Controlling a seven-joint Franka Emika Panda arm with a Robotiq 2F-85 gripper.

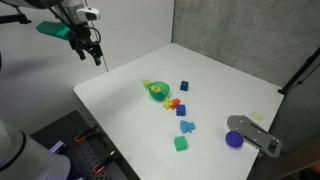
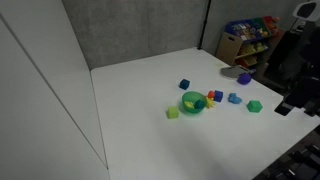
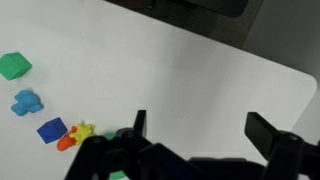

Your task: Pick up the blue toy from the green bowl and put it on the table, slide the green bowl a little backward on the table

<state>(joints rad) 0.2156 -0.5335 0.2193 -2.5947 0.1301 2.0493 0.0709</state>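
Right now the gripper hangs high over the table, above its edge and well apart from the toys, with nothing between its fingers. In the wrist view its two dark fingers stand wide apart over bare white surface. The green bowl sits upright near the middle of the table in both exterior views. A darker bluish patch inside it in an exterior view looks like the blue toy, though it is too small to tell its shape. A yellow-green cube lies just beside the bowl on the far side. A cluster of red, orange and yellow pieces lies close to the bowl on the other side. Beyond them come a sky-blue toy and then a green cube, each apart from the bowl. A purple round piece lies near the table's edge, just beside a grey object. The wrist view shows the green cube, the sky-blue toy and a blue cube along its left side.
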